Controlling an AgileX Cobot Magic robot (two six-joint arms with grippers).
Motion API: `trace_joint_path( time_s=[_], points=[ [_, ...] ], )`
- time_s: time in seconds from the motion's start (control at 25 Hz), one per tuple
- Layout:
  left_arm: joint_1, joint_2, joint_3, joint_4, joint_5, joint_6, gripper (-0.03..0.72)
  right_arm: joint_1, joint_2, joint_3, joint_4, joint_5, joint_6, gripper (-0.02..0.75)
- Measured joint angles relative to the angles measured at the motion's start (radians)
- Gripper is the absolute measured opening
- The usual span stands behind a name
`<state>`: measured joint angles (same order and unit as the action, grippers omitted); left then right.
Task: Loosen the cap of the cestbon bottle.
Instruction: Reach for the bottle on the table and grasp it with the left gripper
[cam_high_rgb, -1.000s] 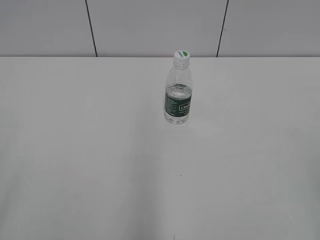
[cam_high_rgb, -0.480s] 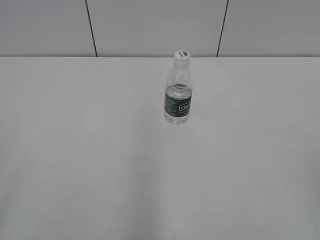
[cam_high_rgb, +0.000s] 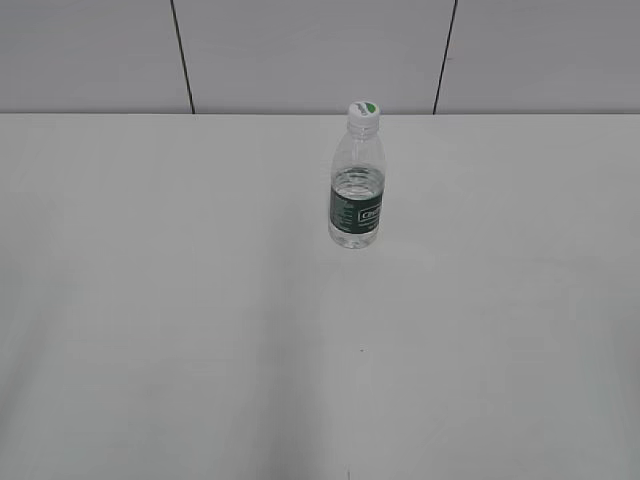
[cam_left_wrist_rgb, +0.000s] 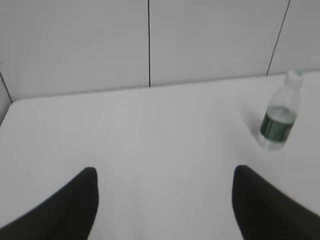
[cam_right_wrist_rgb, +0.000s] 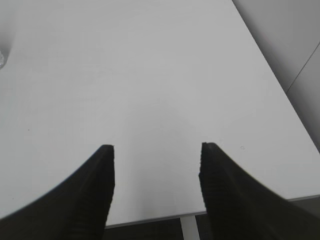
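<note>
The cestbon bottle (cam_high_rgb: 357, 190) stands upright on the white table, a little right of the middle and towards the back, with its dark green label facing me. Its white cap (cam_high_rgb: 364, 112) with the green mark sits on top. The bottle also shows at the right edge of the left wrist view (cam_left_wrist_rgb: 280, 116), with the cap (cam_left_wrist_rgb: 294, 76) on it. My left gripper (cam_left_wrist_rgb: 165, 172) is open and empty, well short and left of the bottle. My right gripper (cam_right_wrist_rgb: 156, 147) is open and empty over the table's near right part. Neither gripper shows in the exterior view.
The white table (cam_high_rgb: 200, 300) runs back to a panelled grey wall (cam_high_rgb: 300, 50). In the right wrist view the table's front edge (cam_right_wrist_rgb: 150, 219) lies under the jaws and its right edge (cam_right_wrist_rgb: 280, 85) runs beside a wall.
</note>
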<state>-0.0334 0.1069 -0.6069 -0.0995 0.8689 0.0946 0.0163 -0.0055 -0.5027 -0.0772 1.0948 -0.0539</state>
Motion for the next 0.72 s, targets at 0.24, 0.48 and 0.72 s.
trace_joint_path(
  time_s=[0.24,0.48,0.72],
  points=[
    [0.000,0.279,-0.015,-0.222,-0.370,0.168,0.496,0.000,0.000,0.000,0.000,0.000,0.000,0.426],
    [-0.007,0.570,-0.015,-0.382,-0.651,0.433,0.496,0.000,0.000,0.000,0.000,0.000,0.000,0.426],
    [-0.168,0.879,-0.014,-0.368,-0.937,0.455,0.496,0.000,0.000,0.000,-0.001,0.000,0.000,0.426]
  ],
)
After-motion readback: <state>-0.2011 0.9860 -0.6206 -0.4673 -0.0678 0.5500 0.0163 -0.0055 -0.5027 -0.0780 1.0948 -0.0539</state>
